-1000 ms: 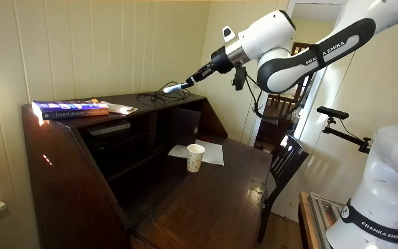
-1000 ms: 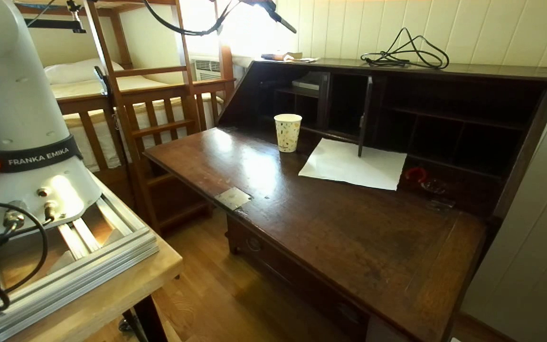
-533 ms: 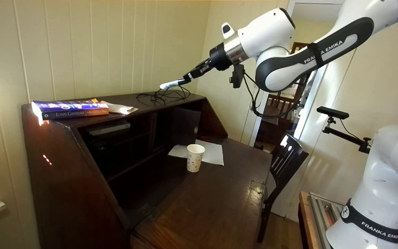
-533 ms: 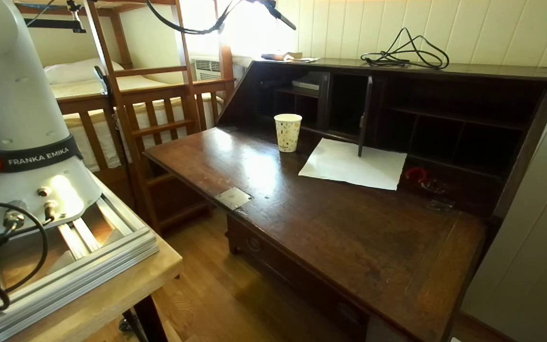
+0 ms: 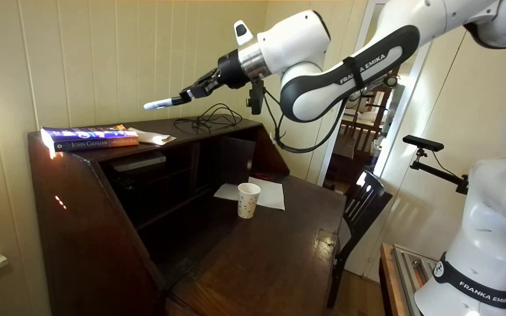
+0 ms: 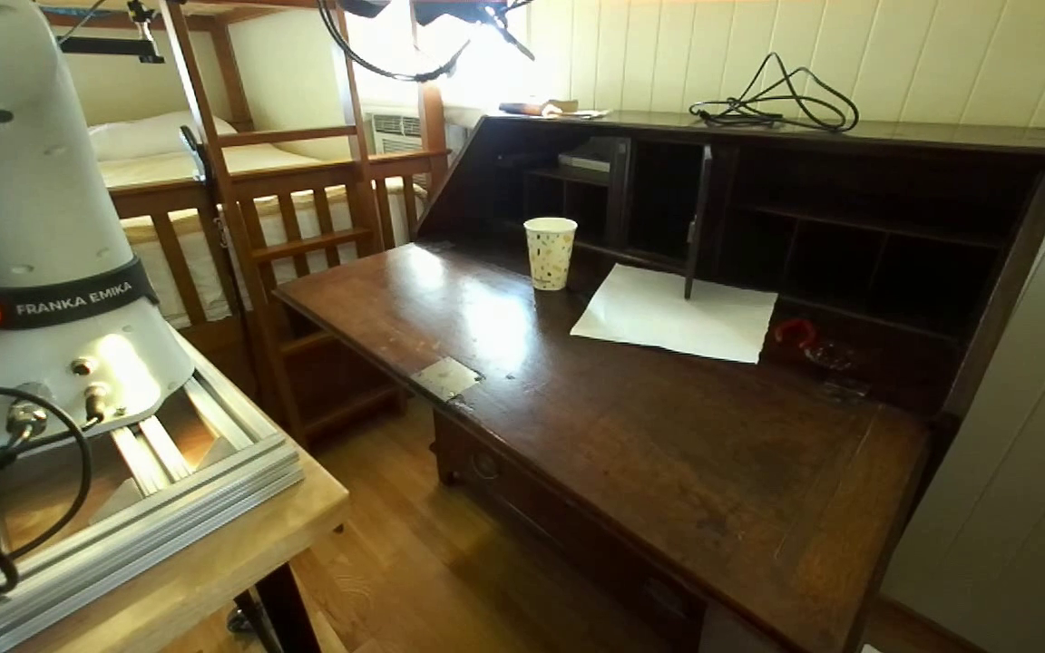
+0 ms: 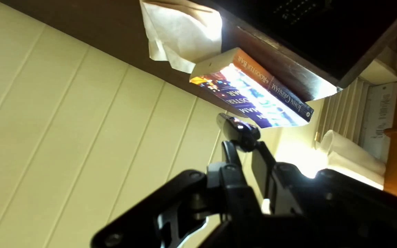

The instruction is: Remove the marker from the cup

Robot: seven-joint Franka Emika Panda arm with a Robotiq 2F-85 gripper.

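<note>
Marker (image 5: 160, 104) moved toward book (image 5: 92, 138), outside the cup (image 5: 247, 203).

Fingers (image 5: 197, 91) hold the marker (image 5: 159, 104) aloft; the cup (image 5: 247, 202) stands upright on the surface (image 5: 279, 241). Paper (image 5: 272, 195) lies near it.

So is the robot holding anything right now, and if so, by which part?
Yes, the marker: the gripper pinches it by its dark end, and the white end sticks out in front.
</note>
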